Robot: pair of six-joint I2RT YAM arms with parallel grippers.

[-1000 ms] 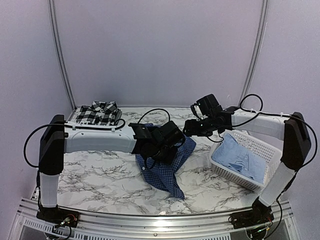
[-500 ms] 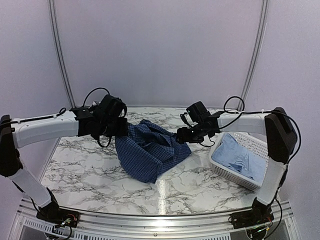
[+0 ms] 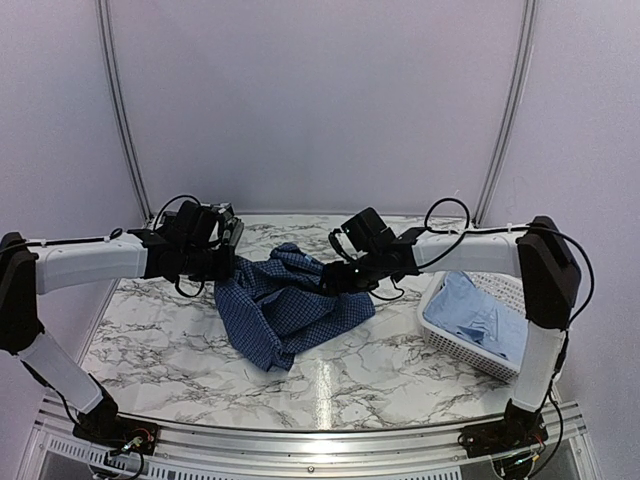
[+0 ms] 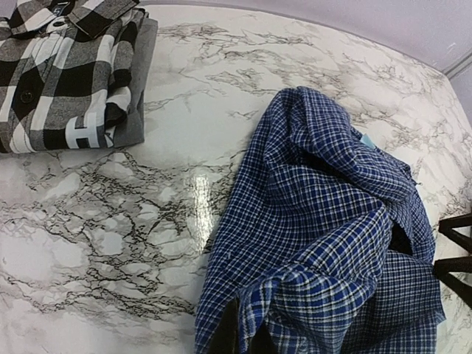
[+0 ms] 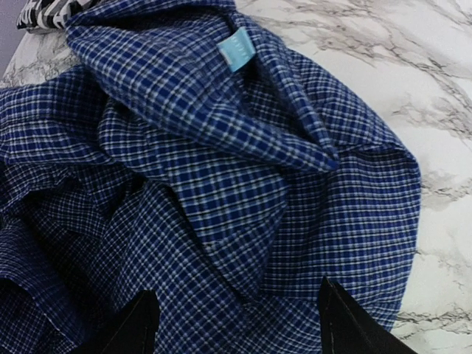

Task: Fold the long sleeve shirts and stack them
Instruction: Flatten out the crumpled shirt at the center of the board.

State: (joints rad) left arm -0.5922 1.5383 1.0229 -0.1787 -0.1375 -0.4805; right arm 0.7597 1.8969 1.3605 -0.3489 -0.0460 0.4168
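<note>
The dark blue checked shirt point(image 3: 290, 305) lies crumpled on the middle of the marble table. My left gripper point(image 4: 247, 335) is shut on a fold at the shirt's left edge, and cloth hides part of its fingers. My right gripper point(image 5: 240, 317) stands open just over the shirt's right part, with rumpled cloth below the gap and nothing pinched. In the top view the right gripper point(image 3: 335, 278) sits at the shirt's far right side. A folded black-and-white plaid shirt point(image 4: 66, 74) rests at the back left. The pale blue shirt point(image 3: 480, 315) lies in the basket.
The white slatted basket point(image 3: 470, 355) stands tilted at the right of the table. A small light blue label point(image 5: 237, 50) shows inside the dark shirt's collar. Bare marble point(image 3: 170, 330) stretches in front of the left arm.
The left gripper has shut on the dark blue shirt and drawn it leftward across the table. The right gripper has followed to the left over the cloth, still open.
</note>
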